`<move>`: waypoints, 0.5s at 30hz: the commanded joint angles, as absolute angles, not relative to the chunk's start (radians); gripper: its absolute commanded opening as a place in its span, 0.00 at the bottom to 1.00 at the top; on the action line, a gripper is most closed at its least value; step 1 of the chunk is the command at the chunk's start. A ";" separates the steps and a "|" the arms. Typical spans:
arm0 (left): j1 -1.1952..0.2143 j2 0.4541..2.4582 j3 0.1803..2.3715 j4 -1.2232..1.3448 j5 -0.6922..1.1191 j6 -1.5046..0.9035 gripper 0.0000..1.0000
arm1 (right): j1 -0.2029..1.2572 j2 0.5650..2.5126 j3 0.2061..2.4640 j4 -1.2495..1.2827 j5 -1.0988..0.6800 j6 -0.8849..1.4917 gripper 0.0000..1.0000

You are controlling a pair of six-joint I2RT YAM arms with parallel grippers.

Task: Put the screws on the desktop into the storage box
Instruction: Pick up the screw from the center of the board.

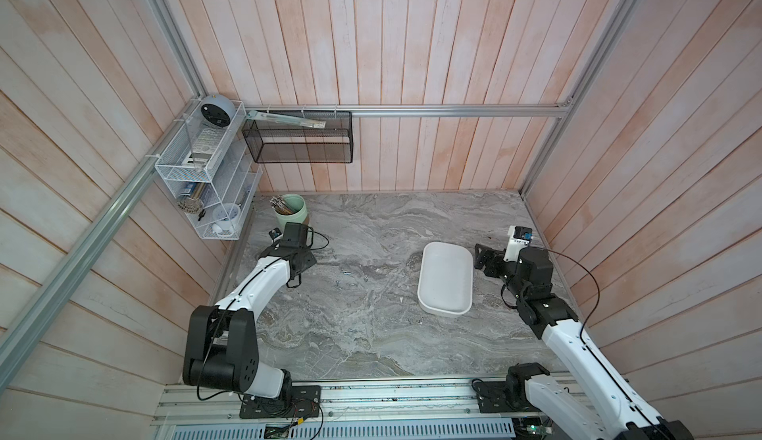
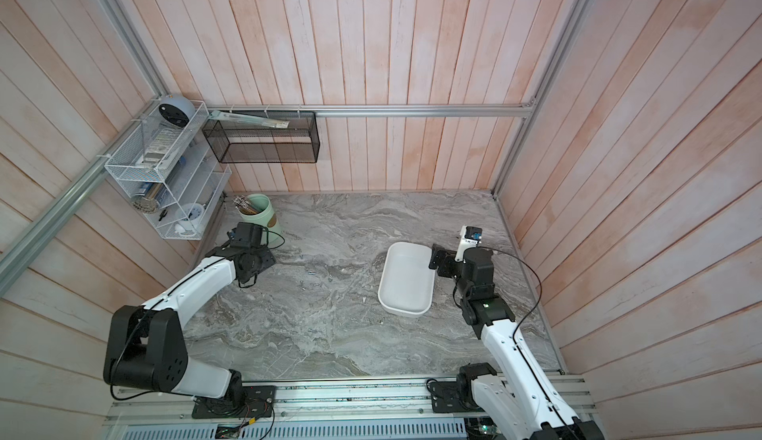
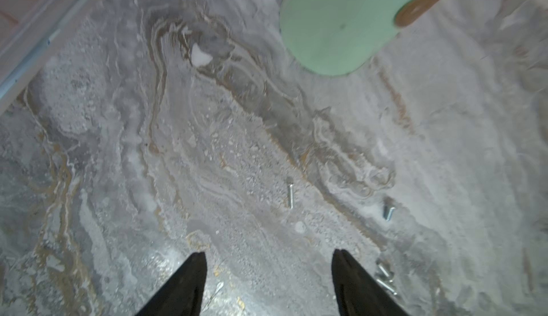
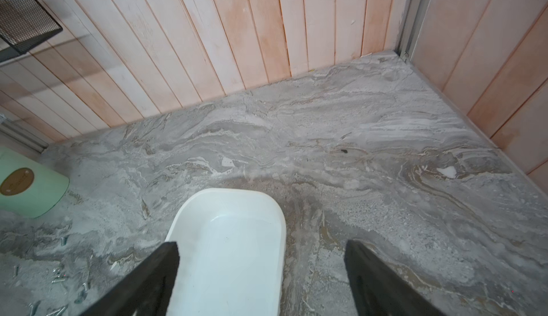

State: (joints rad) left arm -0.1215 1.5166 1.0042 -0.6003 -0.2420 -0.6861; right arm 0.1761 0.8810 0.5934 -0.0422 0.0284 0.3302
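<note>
Several tiny silvery screws [image 1: 346, 283] [image 2: 310, 283] lie scattered on the grey marble desktop [image 1: 371, 334], left of the empty white storage box [image 1: 445, 281] [image 2: 406, 281]. My left gripper [image 1: 294, 282] [image 2: 246, 283] [image 3: 268, 252] hangs low over the desktop just left of the screws, open, with bare marble between its fingers. Its wrist view shows one screw [image 3: 290, 193] ahead and others [image 3: 385, 276] beside one finger. My right gripper [image 1: 477, 257] [image 2: 433, 257] [image 4: 261, 243] stands open at the box's far right edge, one finger over the box [image 4: 231, 240], the other over the desktop.
A pale green cup [image 1: 293, 211] [image 3: 341, 24] with speckled sticks stands at the back left, close behind the left wrist. A black mesh basket [image 1: 299, 136] and a white wire shelf [image 1: 198, 161] hang on the walls. Wood-panel walls enclose three sides; a metal rail [image 1: 371, 396] runs along the front.
</note>
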 commanded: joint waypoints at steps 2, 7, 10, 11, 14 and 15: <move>-0.120 1.644 1.137 -0.689 -0.221 -0.686 0.67 | 0.181 0.863 0.608 -0.111 0.000 0.338 0.93; -0.119 1.771 1.229 -0.710 -0.234 -0.673 0.60 | 0.179 0.806 0.560 -0.071 0.029 0.338 0.93; -0.122 1.824 1.249 -0.708 -0.211 -0.675 0.54 | 0.179 0.807 0.560 -0.072 0.030 0.336 0.93; -0.122 1.835 1.247 -0.702 -0.209 -0.678 0.53 | 0.179 0.810 0.561 -0.074 0.032 0.336 0.93; -0.121 1.853 1.233 -0.685 -0.200 -0.687 0.50 | 0.178 0.819 0.563 -0.073 0.033 0.339 0.93; -0.121 1.858 1.227 -0.675 -0.197 -0.690 0.50 | 0.178 0.820 0.563 -0.073 0.033 0.339 0.93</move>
